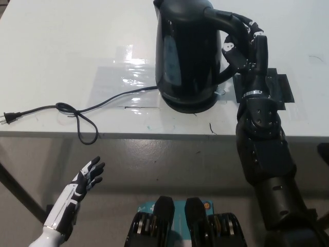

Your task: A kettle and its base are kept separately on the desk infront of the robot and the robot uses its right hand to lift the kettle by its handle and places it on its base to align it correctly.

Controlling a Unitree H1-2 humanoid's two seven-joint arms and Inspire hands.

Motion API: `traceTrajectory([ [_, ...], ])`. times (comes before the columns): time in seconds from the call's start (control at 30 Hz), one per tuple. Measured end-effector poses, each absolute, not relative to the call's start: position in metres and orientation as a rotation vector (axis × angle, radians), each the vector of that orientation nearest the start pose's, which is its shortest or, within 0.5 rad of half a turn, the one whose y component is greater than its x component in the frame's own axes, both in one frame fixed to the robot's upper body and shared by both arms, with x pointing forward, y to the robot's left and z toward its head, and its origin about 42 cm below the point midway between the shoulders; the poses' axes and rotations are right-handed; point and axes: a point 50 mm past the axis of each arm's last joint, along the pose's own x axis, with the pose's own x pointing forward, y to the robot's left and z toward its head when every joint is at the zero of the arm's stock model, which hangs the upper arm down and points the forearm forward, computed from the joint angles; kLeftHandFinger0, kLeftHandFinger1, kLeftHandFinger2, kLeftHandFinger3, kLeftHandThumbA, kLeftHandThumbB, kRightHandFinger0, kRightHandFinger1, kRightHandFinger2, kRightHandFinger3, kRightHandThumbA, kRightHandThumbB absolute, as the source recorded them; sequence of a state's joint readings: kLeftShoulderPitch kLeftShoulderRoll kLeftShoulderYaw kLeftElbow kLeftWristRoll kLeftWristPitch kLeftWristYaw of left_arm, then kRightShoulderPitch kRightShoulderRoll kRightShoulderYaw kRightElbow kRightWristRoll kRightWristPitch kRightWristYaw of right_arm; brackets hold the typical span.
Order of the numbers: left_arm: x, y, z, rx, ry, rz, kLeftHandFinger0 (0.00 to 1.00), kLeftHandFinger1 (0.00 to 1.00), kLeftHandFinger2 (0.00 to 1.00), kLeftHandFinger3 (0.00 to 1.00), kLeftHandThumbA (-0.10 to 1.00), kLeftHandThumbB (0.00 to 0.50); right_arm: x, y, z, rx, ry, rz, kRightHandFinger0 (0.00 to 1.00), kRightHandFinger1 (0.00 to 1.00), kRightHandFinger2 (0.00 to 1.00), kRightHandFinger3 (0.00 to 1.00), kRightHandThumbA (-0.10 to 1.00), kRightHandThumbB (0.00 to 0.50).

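Nearest you, the white left hand [88,175] rests below the desk's front edge, well apart from the kettle, fingers spread and holding nothing. On the desk [51,62], the power cord [77,116] runs from its plug [7,118] at the far left, through a loop near the front edge, up to the kettle's foot. The black kettle [187,51] stands upright on its base [190,105]; only a dark rim of the base shows under it, so you can't judge exact alignment. A clear taped patch [121,82] lies on the desk just left of the kettle. Right of the kettle, the black right arm rises over a dark plate [280,87] lying on the desk. Its right hand [244,43] sits against the kettle's handle [226,23], fingers curled round the grip, so the hand is closed on the handle, directly right of the kettle body.
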State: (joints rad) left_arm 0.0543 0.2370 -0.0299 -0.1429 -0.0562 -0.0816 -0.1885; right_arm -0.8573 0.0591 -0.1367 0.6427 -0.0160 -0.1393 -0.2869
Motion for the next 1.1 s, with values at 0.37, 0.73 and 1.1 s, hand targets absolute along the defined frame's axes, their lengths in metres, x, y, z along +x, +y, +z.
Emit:
traceTrajectory([
  [0.37, 0.2637, 0.2649, 0.1304, 0.192, -0.148, -0.243, 1.00, 1.00, 1.00, 1.00, 1.00, 0.040, 0.5185, -0.1392, 0.2577, 0.102, -0.318, -0.154, 0.00, 0.23, 0.67, 0.68, -0.10, 0.088],
  [0.73, 0.2637, 0.2649, 0.1304, 0.193, -0.148, -0.243, 1.00, 1.00, 1.00, 1.00, 1.00, 0.025, 0.5209, -0.1389, 0.2571, 0.100, -0.326, -0.158, 0.00, 0.21, 0.64, 0.71, -0.10, 0.091],
  [1.1, 0.2645, 0.2648, 0.1312, 0.193, -0.151, -0.243, 1.00, 1.00, 1.00, 1.00, 1.00, 0.025, 0.5183, -0.1416, 0.2549, 0.090, -0.340, -0.159, 0.00, 0.24, 0.65, 0.74, -0.10, 0.092],
])
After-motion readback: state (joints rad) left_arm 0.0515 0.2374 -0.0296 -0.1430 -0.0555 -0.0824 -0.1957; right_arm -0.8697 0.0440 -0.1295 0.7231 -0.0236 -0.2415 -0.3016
